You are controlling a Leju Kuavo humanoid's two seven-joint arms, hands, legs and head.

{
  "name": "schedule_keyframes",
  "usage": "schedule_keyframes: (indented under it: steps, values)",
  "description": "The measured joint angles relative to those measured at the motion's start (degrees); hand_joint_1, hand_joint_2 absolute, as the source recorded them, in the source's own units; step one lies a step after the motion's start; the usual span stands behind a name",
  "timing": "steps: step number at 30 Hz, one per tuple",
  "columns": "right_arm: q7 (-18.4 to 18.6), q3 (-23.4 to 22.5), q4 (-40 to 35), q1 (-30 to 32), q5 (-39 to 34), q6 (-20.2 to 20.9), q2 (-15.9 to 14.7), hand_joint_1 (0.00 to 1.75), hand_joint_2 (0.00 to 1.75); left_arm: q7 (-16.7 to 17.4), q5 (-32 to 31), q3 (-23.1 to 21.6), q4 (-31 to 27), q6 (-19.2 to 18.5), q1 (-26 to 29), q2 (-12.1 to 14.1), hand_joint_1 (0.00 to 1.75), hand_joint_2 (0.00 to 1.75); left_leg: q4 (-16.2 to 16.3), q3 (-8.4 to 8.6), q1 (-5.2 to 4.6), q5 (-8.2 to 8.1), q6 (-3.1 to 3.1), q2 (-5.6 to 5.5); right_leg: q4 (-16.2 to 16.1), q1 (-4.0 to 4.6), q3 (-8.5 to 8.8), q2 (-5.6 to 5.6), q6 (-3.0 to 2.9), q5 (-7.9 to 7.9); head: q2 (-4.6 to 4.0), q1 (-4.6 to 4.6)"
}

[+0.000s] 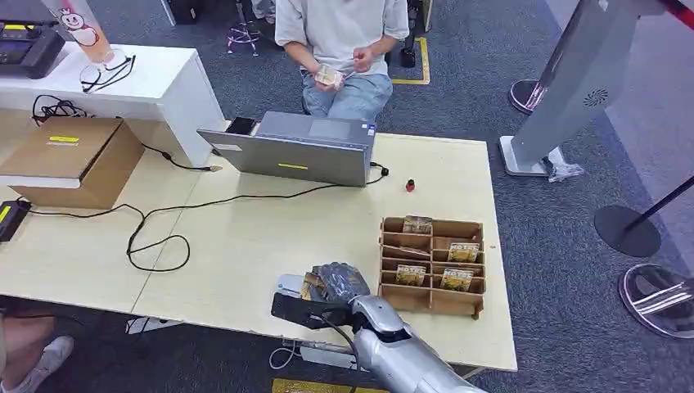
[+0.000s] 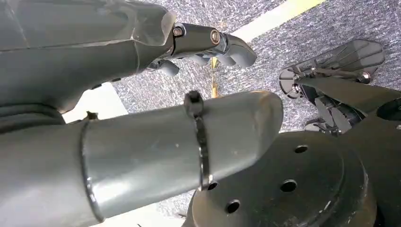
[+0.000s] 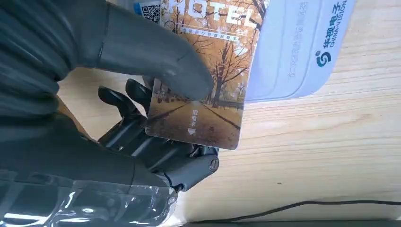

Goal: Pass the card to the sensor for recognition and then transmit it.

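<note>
My right hand holds a hotel card printed with autumn trees, pinched between the thumb and the fingers. It holds the card over the pale blue-white card sensor, which lies on the wooden table near its front edge. In the head view the sensor peeks out just left of the hand. My left hand hangs over the carpet with its fingers spread open and nothing in it.
A wooden card rack with several more hotel cards stands right of my right hand. A grey laptop, black cables and a cardboard box lie farther back. A seated person holds cards behind the table.
</note>
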Motion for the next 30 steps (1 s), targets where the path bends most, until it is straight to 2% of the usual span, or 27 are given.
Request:
schedule_keyframes:
  steps: [30]
  values:
    - [-0.17,-0.92,0.17,-0.01,0.98,0.41,0.28,1.75,1.75,0.44,0.15,0.0,0.0,-0.02,-0.18,0.02,0.0,0.0,0.0,0.03,0.0,0.0,0.0,0.01,0.0,0.0,0.01,0.01,0.0,0.0,0.0,0.0]
